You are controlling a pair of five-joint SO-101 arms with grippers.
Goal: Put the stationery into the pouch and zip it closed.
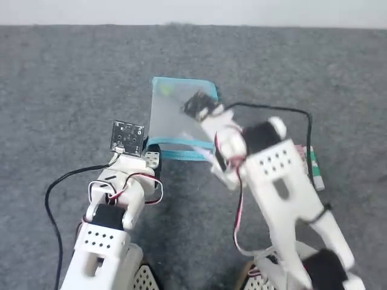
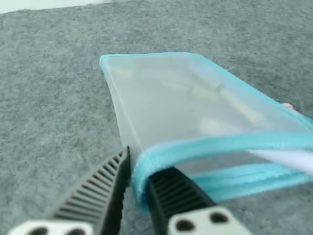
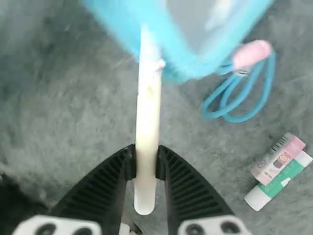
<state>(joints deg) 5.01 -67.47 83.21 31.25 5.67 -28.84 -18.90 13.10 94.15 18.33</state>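
Note:
A translucent pouch point(image 1: 175, 115) with teal edging lies on the grey carpet, its open zip edge toward the arms. My left gripper point(image 2: 134, 164) is shut on the teal zip edge point(image 2: 205, 147) at the pouch's near corner; the high view shows this gripper point(image 1: 151, 158) at that corner. My right gripper point(image 3: 145, 149) is shut on a cream pen point(image 3: 148, 98) whose tip touches the pouch's teal rim point(image 3: 132, 29). The pen point(image 2: 288, 159) shows at the mouth. Pale shapes lie inside the pouch point(image 2: 195, 98).
A teal cord loop point(image 3: 234, 98) with a pink zip pull point(image 3: 250, 53) hangs off the pouch's end. A green-and-white glue stick point(image 3: 279, 181) and a pink eraser point(image 3: 276, 154) lie together on the carpet beside the right arm point(image 1: 284, 175). Open carpet surrounds the pouch.

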